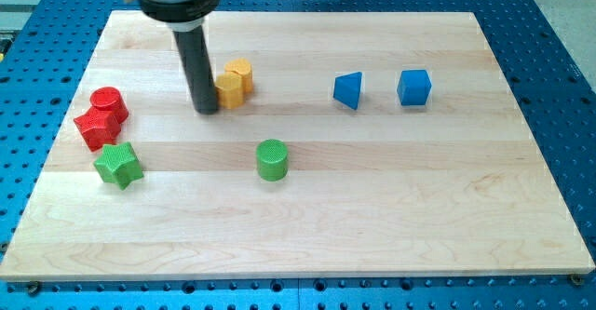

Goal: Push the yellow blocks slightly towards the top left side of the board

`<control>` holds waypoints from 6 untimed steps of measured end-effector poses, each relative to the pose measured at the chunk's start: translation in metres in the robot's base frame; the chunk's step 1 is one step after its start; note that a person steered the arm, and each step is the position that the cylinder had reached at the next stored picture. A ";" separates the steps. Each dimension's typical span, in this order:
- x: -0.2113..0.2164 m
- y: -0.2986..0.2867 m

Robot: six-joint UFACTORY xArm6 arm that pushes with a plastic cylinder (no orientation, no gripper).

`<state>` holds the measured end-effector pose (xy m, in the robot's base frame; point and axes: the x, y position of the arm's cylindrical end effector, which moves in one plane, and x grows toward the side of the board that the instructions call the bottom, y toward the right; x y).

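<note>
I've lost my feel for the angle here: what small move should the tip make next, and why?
Probably swing my tip around to the lower right of the two yellow blocks. It now stands against their left side, so pushing from there would send them right, not up-left.

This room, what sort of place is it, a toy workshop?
Probably a robotics lab bench. A wooden board sits on a blue metal table full of bolt holes, and my tip rests just left of two yellow blocks, among other coloured blocks.
</note>
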<state>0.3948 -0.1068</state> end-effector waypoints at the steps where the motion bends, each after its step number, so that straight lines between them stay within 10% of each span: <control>1: -0.002 0.038; 6: -0.076 -0.016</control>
